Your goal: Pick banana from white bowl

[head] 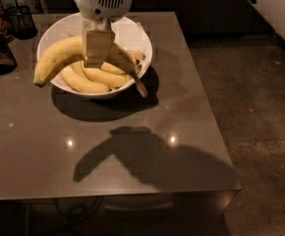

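1. Pincer (97,58): seen at the top centre, above the white bowl (132,33), hanging from a white vented housing. Its pale, flat fingers (97,43) are clamped shut on the banana's middle.
2. Banana (59,55): gripped crosswise in the pincer and held over the bowl. Its blunt end is carried out past the left rim. Its dark brownish stem end (141,88) is pointed down past the right rim. The fruit is long, thick, strongly curved, and pale yellow with a smooth skin.
3. White bowl: wide, round, glossy and plain, with a flaring rim. It is set on the far part of the desk (196,112).
4. Smaller bananas (91,80): shorter yellow fruit, laid together in the bowl beneath the held one.
5. Desk: a square top in grey-brown with a polished finish. Two small light reflections are shown on it, and broad shadows (147,161) are cast across the near half.
6. Dark containers (20,19): placed at the far left corner; their contents cannot be made out.
7. Floor (250,107): dark and speckled, seen to the right of the desk.
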{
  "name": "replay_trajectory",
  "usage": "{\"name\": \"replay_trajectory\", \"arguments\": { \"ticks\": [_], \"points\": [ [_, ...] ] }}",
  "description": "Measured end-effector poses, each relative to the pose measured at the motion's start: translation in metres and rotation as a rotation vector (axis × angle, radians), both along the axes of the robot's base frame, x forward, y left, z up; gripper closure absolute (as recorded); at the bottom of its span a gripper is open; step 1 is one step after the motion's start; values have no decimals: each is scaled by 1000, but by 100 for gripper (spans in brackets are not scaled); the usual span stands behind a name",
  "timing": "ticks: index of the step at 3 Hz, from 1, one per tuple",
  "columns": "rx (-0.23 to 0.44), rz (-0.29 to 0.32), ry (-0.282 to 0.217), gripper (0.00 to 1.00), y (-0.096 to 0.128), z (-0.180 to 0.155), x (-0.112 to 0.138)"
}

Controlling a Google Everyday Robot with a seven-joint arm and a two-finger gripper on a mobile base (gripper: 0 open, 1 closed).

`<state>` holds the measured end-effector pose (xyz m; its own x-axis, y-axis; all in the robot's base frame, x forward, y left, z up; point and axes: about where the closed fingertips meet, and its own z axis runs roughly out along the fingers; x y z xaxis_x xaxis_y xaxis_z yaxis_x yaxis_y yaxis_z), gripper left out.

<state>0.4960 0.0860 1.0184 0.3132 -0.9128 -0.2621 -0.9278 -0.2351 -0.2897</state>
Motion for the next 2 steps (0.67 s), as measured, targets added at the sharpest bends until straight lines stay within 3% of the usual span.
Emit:
{"name": "replay_trajectory", "arguments": {
  "ticks": [1,2],
  "points": [
    [20,-27,62,100,0,-11,-15],
    [23,-27,65,100,0,-11,-15]
  ]
}}
